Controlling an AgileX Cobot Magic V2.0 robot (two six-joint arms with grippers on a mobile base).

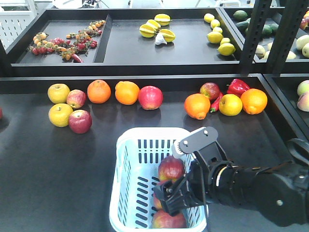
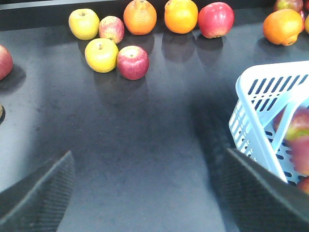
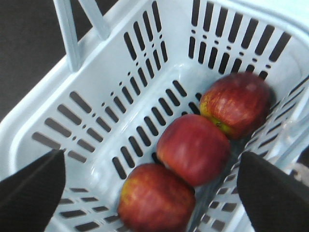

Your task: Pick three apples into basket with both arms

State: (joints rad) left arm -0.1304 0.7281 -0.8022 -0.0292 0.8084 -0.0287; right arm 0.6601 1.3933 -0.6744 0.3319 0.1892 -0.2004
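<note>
Apples (image 3: 193, 147), three, are lying along the basket's (image 3: 120, 92) right wall; the right gripper (image 3: 149, 193) is down among them, fingers spread and empty. Left gripper (image 2: 145, 193) is hanging open beside it. Picking seems finished; retreating looks next.

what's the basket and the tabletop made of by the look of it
The basket looks like moulded plastic: pale blue-white, smooth, slightly glossy, with neat slots and a thick rolled rim. The tabletop is dark and matte with faint fruit reflections; possibly laminate or coated board.

Three apples (image 3: 193, 150) in basket (image 3: 120, 92)
</note>
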